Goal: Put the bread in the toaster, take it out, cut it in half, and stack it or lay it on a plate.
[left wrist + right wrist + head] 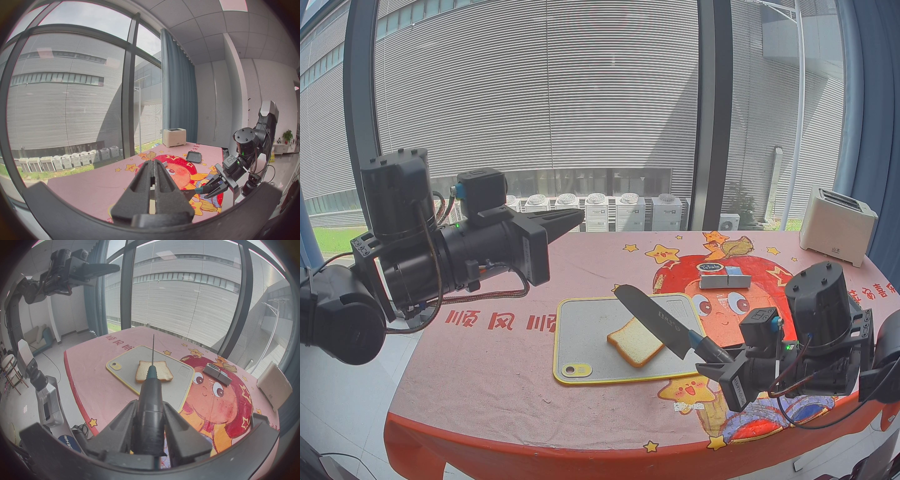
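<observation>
Above cutting board, right fingers grip knife over bread; left fingers closed; red lettering alongside.

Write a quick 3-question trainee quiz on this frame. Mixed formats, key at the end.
1. True or false: the right gripper is shut on the knife.
2. Where does the bread slice lie? A) in the toaster B) on the cutting board C) on the bare tablecloth
3. Fill in: the left gripper, raised above the table, is ___ and holds nothing.

Key: 1 true; 2 B; 3 shut.
</observation>
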`<state>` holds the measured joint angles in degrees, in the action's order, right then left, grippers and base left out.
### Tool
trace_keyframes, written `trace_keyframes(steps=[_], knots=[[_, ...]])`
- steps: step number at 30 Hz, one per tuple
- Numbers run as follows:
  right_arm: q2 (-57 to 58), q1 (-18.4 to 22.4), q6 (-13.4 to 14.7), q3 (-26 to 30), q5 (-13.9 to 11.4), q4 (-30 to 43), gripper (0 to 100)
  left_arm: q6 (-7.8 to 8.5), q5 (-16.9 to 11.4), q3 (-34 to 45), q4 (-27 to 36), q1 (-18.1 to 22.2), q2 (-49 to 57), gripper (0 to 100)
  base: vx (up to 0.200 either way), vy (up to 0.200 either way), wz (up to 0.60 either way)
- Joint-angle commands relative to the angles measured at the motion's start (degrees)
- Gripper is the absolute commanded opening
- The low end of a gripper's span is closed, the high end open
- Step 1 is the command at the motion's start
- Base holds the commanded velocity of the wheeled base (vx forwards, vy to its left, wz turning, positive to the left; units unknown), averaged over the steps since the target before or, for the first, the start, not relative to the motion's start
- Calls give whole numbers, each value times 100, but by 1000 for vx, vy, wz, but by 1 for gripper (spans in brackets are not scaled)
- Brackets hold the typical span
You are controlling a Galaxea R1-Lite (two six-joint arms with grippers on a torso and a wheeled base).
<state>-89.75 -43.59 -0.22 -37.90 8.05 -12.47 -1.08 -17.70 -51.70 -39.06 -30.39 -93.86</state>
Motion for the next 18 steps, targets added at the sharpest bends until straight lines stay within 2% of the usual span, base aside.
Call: trace_keyframes(steps=[1, 11, 18], knots=[[-16, 44, -4, -437, 13, 333, 0, 170, -32, -253, -5, -2, -45, 0, 0, 0, 0], [-69, -44, 13, -367, 13, 412, 0, 240, -14, -191, -5, 7, -353, 0, 0, 0, 0], [-113, 53, -4, -420, 22, 412, 0, 434, -58, -306, -14, -11, -810, 0, 0, 0, 0]])
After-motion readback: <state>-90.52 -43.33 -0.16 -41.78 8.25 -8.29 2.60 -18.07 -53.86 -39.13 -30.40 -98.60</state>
